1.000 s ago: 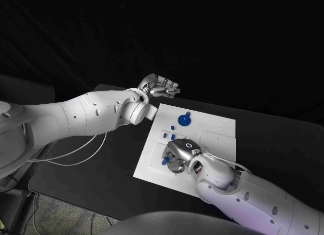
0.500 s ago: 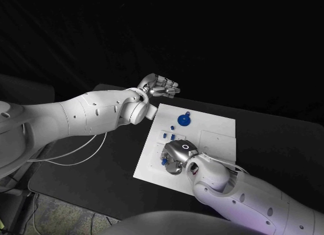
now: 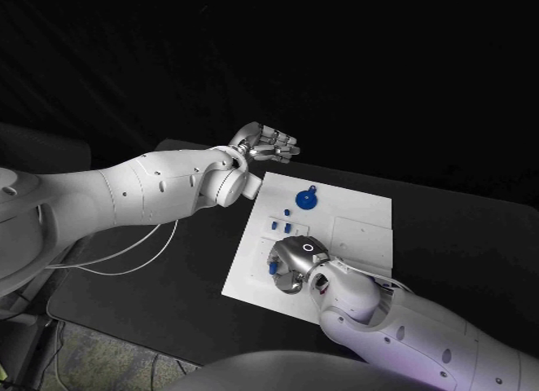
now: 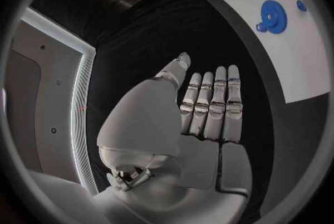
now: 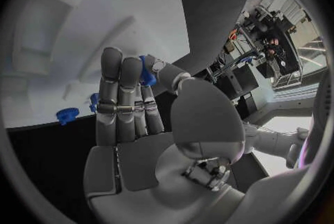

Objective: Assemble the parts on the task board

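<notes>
Parts: right wrist view shows right hand [image 5: 139, 118] pinching a blue piece [image 5: 147, 73]; left hand [image 4: 188, 118] flat, empty.

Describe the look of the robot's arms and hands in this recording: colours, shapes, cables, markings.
Both arms are smooth, rounded white shells with small dark dots. The left hand and right hand are silver metal with segmented fingers. The right hand carries a dark round patch with a white ring on its back. Thin pale cables loop beneath the left arm, and a short one runs along the right wrist.

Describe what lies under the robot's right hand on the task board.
The right hand hangs over the white task board, with a small blue part at its fingertips. Whatever else lies beneath the palm is covered.
</notes>
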Motion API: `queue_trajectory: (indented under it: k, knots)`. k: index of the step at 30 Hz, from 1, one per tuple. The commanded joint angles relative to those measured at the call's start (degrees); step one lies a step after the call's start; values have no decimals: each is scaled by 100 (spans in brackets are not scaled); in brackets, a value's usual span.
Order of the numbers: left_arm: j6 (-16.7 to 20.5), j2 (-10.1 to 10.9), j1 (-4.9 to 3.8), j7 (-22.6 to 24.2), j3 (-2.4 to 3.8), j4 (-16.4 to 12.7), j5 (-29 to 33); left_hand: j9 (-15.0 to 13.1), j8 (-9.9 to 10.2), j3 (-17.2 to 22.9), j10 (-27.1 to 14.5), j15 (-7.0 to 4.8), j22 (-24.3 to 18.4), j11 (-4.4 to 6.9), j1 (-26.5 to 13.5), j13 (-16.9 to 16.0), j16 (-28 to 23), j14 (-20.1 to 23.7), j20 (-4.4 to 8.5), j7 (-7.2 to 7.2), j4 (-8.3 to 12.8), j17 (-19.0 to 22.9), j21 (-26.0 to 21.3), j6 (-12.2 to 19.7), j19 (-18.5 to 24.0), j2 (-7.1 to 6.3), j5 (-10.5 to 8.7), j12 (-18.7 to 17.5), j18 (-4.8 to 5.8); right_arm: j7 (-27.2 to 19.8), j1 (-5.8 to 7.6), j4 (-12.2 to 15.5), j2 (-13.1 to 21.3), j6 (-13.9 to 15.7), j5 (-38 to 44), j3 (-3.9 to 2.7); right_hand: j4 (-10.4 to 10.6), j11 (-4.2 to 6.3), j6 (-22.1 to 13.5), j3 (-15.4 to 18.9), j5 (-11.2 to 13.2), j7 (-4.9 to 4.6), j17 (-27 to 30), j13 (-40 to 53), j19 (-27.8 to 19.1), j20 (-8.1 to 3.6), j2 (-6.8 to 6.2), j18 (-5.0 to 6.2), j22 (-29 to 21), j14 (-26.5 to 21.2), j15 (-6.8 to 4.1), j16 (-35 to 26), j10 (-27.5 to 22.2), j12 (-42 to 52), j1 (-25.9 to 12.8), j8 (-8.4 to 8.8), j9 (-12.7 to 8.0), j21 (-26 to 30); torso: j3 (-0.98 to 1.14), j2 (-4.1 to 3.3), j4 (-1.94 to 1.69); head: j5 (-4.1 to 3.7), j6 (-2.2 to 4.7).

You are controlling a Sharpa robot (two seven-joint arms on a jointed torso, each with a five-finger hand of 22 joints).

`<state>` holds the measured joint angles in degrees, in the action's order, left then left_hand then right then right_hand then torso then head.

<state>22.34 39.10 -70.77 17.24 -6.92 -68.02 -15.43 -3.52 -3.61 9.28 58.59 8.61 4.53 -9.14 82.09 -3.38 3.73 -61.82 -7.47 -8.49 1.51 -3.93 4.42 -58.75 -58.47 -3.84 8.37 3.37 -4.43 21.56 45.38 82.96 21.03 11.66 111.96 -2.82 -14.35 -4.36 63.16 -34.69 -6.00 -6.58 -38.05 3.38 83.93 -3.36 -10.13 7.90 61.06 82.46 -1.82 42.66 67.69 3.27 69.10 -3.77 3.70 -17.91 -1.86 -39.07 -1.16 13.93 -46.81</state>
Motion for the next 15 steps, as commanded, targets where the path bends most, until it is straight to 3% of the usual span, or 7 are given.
queue_trajectory:
  k: [1, 5, 8, 12, 15]
  knots:
    - [-82, -6, -4, 20, 5, -8, -16, -6, -22, -8, -44, -6, -6, -14, -21, 2, -22, 33, -33, -21, -15, -1, 9, 33, 11, 8, -16, 1, -31, -18, 1, 21, 21, 219, -69, -1, -5, -59, -184, 276, -17, -1, 43, 11, 177, 83, -111, 71, -74, -33, 66, -37, -300, 29, 101, 16, -1, 80, 3, -1, 3, -2, 0]
    - [-84, -1, -4, 15, 5, -9, -16, -6, -22, -8, -44, -6, -6, -14, -21, 2, -22, 33, -33, -21, -15, -1, 9, 33, 11, 8, -16, 1, -31, -68, 1, 76, 63, 426, -118, -1, 94, -134, -360, 934, -40, 42, 113, 7, 180, 118, -99, 112, -184, -94, 98, -50, -644, 69, 334, 15, -1, 199, 7, -2, 4, -4, 1]
    - [-86, 5, -4, 10, 5, -11, -16, -5, -19, -13, -51, -5, -7, -17, -22, 2, -22, 35, -35, -26, -17, -2, 8, 43, 14, -2, -17, 0, -32, -128, 0, 155, 118, 701, -158, -1, 288, -162, -500, 1350, -99, 113, 157, 4, 199, 141, -170, 124, -271, -111, 119, -44, -802, 91, 470, 13, -2, 270, 9, -1, 6, -30, 11]
    - [-89, 17, -4, 7, 4, -18, -16, -5, -19, -13, -51, -5, -7, -17, -22, 2, -22, 35, -35, -26, -17, -2, 8, 43, 14, -2, -17, 0, -32, -225, -1, 354, 275, 1173, -246, -11, 566, -163, -596, 1672, -237, 162, 208, 3, 226, 146, -287, 123, -374, -87, 124, -30, -837, 118, 572, 15, -3, 257, 8, 2, 14, -42, 38]
    - [-90, 27, -4, 14, 5, -23, -16, -4, -17, -16, -60, -2, -8, -21, -22, 1, -21, 40, -37, -34, -19, -3, 7, 66, 16, -9, -18, 1, -33, -294, 0, 528, 425, 1348, -283, -86, 559, -141, -610, 1637, -252, 163, 223, 2, 228, 129, -310, 115, -405, -71, 108, -23, -762, 123, 561, 17, -4, 219, 7, 5, 21, -50, 61]
